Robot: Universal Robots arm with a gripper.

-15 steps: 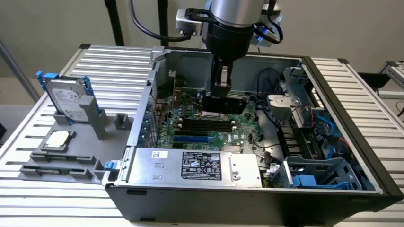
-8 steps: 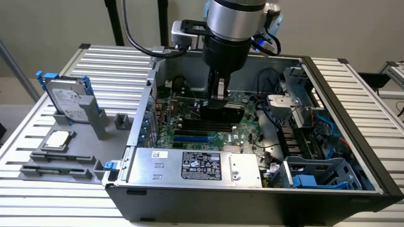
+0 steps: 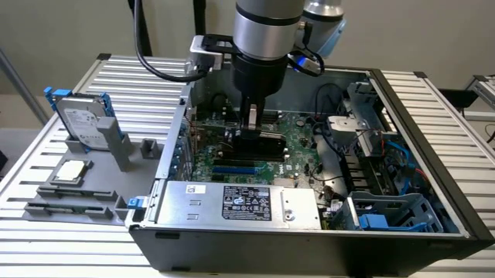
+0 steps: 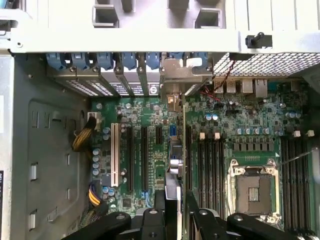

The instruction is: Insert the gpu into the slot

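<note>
exterior view, frame centre: deep in open computer case (image 3: 309,250), gripper (image 3: 252,128) with 2 fingers (image 4: 200,220) clamped on gpu (image 3: 259,147), upright on edge over green motherboard (image 3: 298,152). crowded by silver power-supply box (image 3: 240,202) at lower centre, blue drive cage (image 3: 386,215) at lower right, black cables (image 3: 143,46) at upper left. hard drive (image 3: 81,123) on grey tray (image 3: 69,200) at left. slatted metal table (image 3: 46,249), pale wall (image 3: 69,29).
</note>
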